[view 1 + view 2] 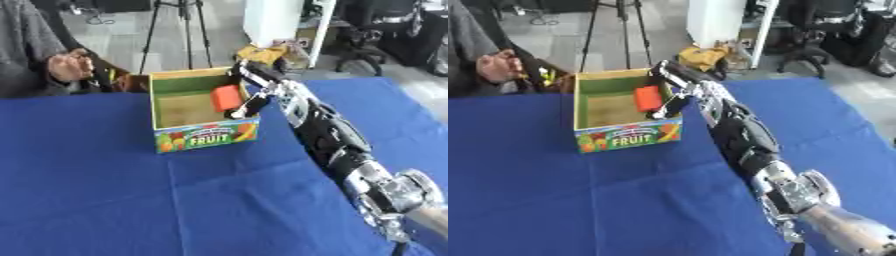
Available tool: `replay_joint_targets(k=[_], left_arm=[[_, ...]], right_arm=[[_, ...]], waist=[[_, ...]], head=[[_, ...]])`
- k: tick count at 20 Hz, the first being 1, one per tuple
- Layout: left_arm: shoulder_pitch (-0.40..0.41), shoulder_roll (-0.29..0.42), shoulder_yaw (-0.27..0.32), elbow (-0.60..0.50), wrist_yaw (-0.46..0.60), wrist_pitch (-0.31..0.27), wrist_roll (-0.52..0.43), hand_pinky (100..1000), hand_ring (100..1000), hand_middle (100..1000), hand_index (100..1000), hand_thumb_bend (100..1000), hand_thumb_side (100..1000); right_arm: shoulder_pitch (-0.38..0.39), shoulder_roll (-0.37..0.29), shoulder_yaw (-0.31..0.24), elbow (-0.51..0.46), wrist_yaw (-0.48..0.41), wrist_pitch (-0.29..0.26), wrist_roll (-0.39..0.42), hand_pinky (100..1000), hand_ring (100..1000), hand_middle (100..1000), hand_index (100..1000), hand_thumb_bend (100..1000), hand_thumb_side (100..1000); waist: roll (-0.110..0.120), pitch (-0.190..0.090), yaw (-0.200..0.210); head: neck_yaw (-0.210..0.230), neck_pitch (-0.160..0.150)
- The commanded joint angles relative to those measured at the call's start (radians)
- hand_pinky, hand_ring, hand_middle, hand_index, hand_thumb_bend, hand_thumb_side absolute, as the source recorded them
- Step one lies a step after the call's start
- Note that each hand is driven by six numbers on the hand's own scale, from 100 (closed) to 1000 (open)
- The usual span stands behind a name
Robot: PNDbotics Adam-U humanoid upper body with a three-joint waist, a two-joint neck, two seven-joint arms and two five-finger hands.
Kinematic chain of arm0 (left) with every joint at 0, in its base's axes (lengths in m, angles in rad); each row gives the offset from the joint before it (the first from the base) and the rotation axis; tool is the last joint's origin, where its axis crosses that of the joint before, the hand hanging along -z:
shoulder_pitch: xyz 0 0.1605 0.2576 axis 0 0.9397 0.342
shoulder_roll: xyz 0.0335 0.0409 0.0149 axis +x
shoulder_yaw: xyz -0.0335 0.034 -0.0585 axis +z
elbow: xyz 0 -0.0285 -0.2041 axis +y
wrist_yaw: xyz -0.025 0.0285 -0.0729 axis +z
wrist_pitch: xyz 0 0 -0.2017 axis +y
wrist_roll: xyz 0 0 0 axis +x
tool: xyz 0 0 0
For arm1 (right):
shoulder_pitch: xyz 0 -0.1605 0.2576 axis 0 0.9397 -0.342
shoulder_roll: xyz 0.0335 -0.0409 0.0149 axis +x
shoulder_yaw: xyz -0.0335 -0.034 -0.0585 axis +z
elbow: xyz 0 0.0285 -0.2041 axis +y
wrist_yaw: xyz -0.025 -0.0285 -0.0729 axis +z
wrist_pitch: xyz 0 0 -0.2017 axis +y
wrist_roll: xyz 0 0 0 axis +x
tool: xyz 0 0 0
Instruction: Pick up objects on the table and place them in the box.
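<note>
One arm only is in the pictures: the robot's right arm (328,132), black with silver joints, which comes in from the lower right corner and reaches up and to the left over the blue table (105,200). Its right hand (254,95) is above the right wall of the box (204,136), at the open top. The fingers and the thumb are curled around an orange-red block (227,98), so the hand is clamped on this block. The block is held inside the opening of the box, near the right wall, and it is tilted a little. The block does not touch the bottom of the box but hangs above it.

The box is a cardboard one with the top open. It stands upright near the far edge of the table, about in the middle between the left and right edges. The inner walls are green and the bottom looks brown. The front wall has a colourful picture of fruit and the word FRUIT. Inside the box I see nothing other than the block in the hand.

The left hand does not show in either view.
</note>
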Motion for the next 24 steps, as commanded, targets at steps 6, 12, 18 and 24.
replay_joint_targets(k=[6, 12, 18, 24], left_arm=[[-0.011, 0.001, 0.003, -0.016, 0.012, 0.000, -0.004, 385, 839, 312, 469, 439, 823], [-0.009, -0.001, 0.004, -0.016, 0.016, 0.001, -0.005, 385, 841, 313, 469, 437, 825], [-0.007, -0.001, 0.006, -0.015, 0.016, 0.002, -0.006, 386, 842, 313, 470, 435, 826], [-0.004, 0.000, 0.008, -0.013, 0.016, 0.002, -0.007, 388, 843, 314, 470, 434, 826]], right_arm=[[0.009, -0.032, -0.014, 0.012, 0.062, 0.003, -0.017, 656, 525, 413, 313, 100, 100], [0.010, -0.029, -0.008, 0.016, 0.108, -0.053, 0.006, 868, 852, 862, 801, 609, 485], [0.007, -0.028, -0.005, 0.010, 0.167, -0.096, 0.067, 1000, 1000, 1000, 956, 830, 567], [0.005, -0.025, -0.008, -0.017, 0.153, -0.103, 0.106, 1000, 1000, 1000, 975, 889, 564]], waist=[[0.015, 0.013, 0.007], [0.020, 0.025, 0.003], [0.023, 0.022, -0.004], [0.023, 0.013, -0.018]], head=[[-0.006, -0.029], [-0.004, -0.029], [-0.002, -0.029], [-0.001, -0.026]])
